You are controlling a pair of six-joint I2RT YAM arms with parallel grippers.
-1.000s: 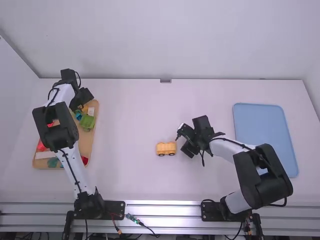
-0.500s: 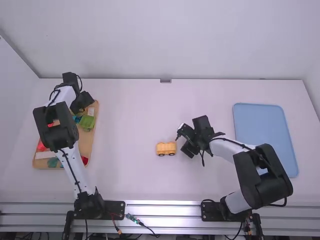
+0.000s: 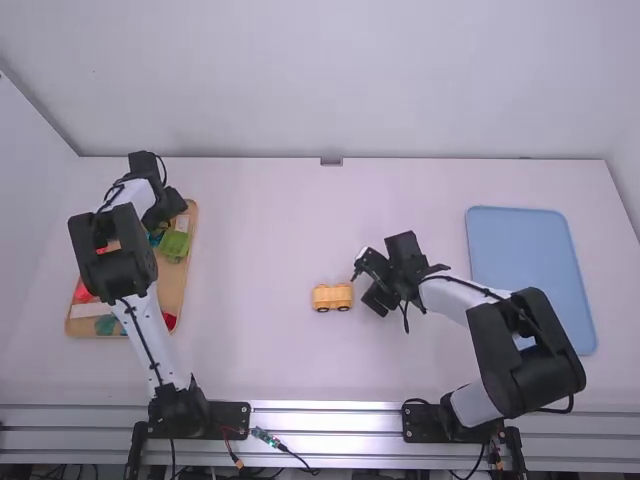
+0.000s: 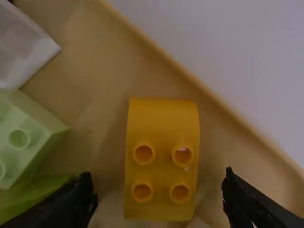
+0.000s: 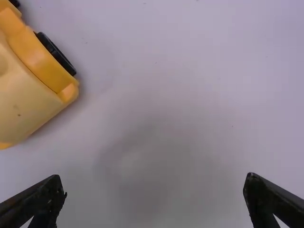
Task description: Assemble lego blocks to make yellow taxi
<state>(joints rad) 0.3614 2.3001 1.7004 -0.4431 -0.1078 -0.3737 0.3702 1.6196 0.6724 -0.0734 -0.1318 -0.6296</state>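
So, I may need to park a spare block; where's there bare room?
The table is bare between the wooden tray and the car, and beyond the car to the back edge. The blue tray's far half is bare too. It's crowded in the wooden tray, under the left arm, and beside the car, at the right gripper.

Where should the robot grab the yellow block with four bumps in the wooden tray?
Probably by its two long, straight sides, coming down from above. The yellow block has its bumps facing up, and its bump-free end is rounded, so pinching end to end might slip. The left end effector is open, with one finger toward each long side.
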